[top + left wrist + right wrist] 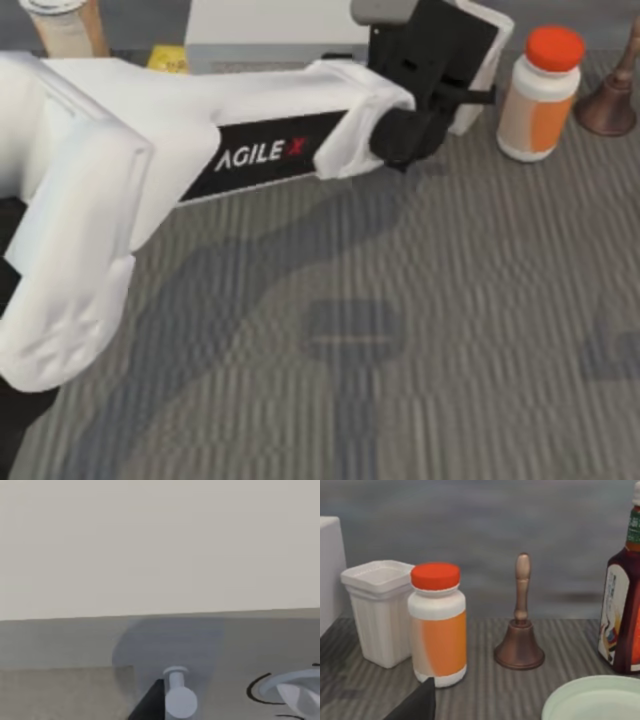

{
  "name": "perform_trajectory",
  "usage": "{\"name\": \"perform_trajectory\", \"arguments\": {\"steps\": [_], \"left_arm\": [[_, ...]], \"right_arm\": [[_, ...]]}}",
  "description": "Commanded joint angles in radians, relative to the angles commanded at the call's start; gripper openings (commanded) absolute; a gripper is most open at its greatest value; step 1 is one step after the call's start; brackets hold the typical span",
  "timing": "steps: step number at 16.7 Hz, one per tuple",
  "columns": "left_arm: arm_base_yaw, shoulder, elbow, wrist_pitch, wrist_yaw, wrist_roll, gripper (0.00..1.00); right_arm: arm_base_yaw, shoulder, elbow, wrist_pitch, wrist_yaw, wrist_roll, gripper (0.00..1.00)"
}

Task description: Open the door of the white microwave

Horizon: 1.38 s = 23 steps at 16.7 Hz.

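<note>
The left gripper (440, 95) is pressed against the microwave (270, 35) at upper centre; its opening cannot be told.

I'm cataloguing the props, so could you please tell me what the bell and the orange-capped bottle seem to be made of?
The bell looks like brushed bronze or brass: brown with a dull metallic sheen, though its handle could be wood. The bottle looks like smooth white plastic with an orange label and a matte red-orange cap.

You see your left arm (200, 150) as chunky white shells with a black band lettered AGILE X, ending behind a black gripper (440, 75).
</note>
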Motion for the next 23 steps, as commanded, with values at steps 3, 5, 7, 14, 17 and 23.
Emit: {"name": "perform_trajectory", "arguments": {"steps": [3,5,7,14,17,23], "left_arm": [[0.016,0.061,0.163,-0.222,0.051,-0.048,0.0],[0.029,0.101,0.284,-0.405,0.093,-0.084,0.0],[0.044,0.136,0.404,-0.588,0.139,-0.121,0.0],[0.087,0.202,0.677,-0.964,0.26,-0.209,0.0],[0.089,0.205,0.689,-0.977,0.266,-0.213,0.0],[0.089,0.205,0.689,-0.977,0.266,-0.213,0.0]], "right_arm": [[0.0,0.0,0.0,0.0,0.0,0.0,1.0],[0.0,0.0,0.0,0.0,0.0,0.0,1.0],[0.0,0.0,0.0,0.0,0.0,0.0,1.0],[0.0,0.0,0.0,0.0,0.0,0.0,1.0],[0.0,0.0,0.0,0.0,0.0,0.0,1.0],[0.0,0.0,0.0,0.0,0.0,0.0,1.0]]}}
